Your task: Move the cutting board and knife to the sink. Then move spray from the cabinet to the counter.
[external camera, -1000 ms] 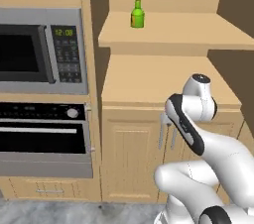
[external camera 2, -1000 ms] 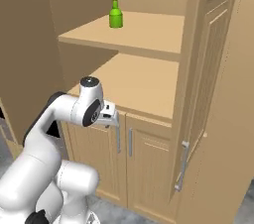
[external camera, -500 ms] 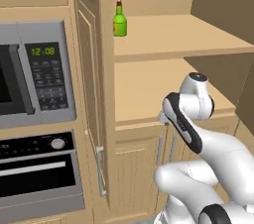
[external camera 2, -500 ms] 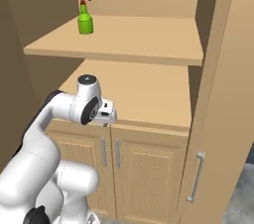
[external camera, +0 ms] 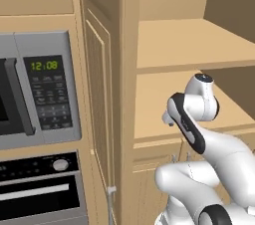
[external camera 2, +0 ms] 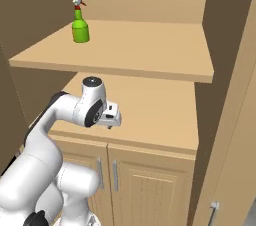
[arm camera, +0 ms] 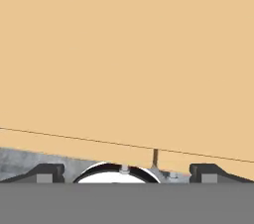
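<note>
Spray is standing upright on the cabinet's upper shelf, midway back on its left side. Gripper is hanging low over the lower shelf, pointing down, fingers spread wide and gripping nothing. Judgement: the fetch is just beginning. Lift and level the hand first, approach the bottle body from the front, below the trigger, clearing the shelf edge.

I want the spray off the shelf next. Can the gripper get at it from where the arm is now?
Probably yes. The spray stands alone midway back on the left side of the cabinet's upper shelf, door open, nothing in front of it. The gripper, open and empty, hangs low over the lower shelf, so it must rise first.
</note>
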Motion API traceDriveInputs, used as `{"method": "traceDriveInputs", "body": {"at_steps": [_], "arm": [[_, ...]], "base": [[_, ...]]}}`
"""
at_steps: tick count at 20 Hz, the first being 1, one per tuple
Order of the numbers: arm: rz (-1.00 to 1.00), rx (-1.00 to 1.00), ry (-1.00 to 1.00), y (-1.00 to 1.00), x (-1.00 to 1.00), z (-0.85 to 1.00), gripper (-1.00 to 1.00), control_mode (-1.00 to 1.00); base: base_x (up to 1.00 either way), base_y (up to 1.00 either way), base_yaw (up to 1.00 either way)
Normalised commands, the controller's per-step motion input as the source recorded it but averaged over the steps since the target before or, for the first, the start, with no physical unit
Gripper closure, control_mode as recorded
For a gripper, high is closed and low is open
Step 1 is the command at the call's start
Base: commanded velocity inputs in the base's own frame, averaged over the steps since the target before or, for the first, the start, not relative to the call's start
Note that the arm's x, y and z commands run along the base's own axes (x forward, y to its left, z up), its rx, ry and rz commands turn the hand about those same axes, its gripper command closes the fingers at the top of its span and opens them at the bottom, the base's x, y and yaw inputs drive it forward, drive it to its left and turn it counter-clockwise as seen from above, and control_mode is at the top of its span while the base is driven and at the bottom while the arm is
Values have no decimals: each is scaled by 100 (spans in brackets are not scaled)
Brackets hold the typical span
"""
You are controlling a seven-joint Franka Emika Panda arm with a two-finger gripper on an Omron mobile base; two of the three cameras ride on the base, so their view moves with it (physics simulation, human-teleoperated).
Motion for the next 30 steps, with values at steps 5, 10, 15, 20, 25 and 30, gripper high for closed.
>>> {"method": "traceDriveInputs", "body": {"at_steps": [5, 10, 15, 20, 25, 30], "arm": [[0, 0, 0, 0, 0, 0, -100, 100], [0, 0, 0, 0, 0, 0, -100, 100], [0, 0, 0, 0, 0, 0, -100, 100], [0, 0, 0, 0, 0, 0, -100, 100], [0, 0, -8, 1, -4, 2, -100, -100], [0, 0, -53, 6, -14, 23, -100, -100]], "base": [[44, 3, 13], [2, 1, 1], [1, 0, 0], [-4, 1, 0], [-13, 1, 0], [0, 0, 0]]}}
